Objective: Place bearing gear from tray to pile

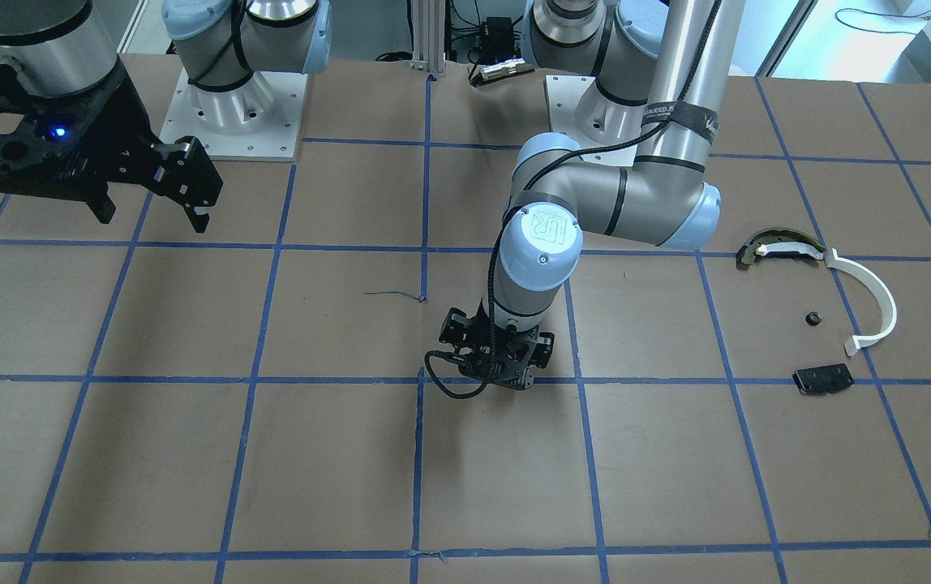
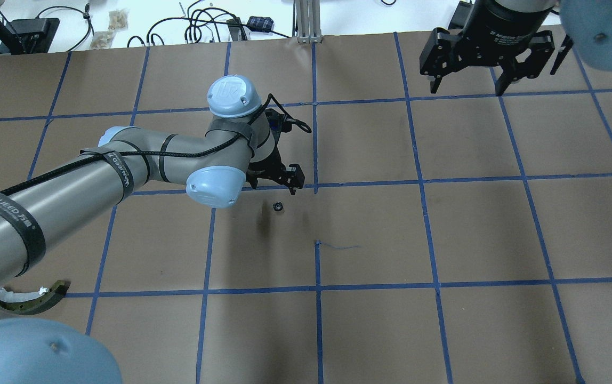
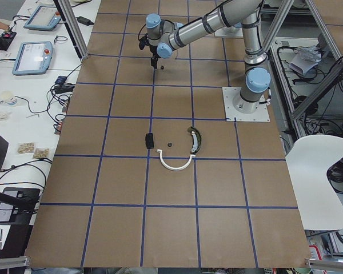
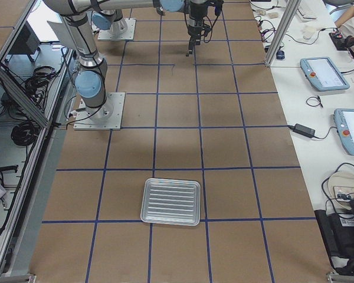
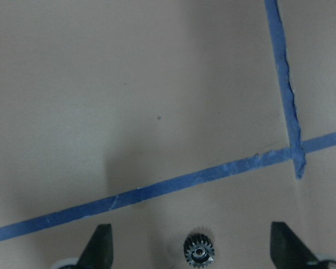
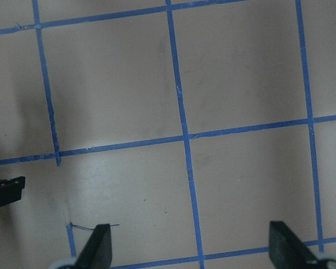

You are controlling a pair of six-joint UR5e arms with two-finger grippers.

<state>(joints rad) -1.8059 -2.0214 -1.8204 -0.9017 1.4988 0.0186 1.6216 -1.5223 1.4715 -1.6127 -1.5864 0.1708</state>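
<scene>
Dark toothed bearing gear (image 5: pixel 198 254) untouched between left hand's (image 5: pixel 190 227) wide-apart fingers (image 5: pixel 101 246).

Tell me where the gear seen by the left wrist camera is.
The gear sits on the table, just left of the centre tape line in the overhead view, under the left gripper, between its open fingers.

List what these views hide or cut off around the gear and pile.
- Front-facing view: the left arm's gripper hides the gear below.
- Overhead view: the same arm covers the pile; only part of the arc piece shows.
- Right side view: the tray is in full view, and no small parts lie in it.
</scene>
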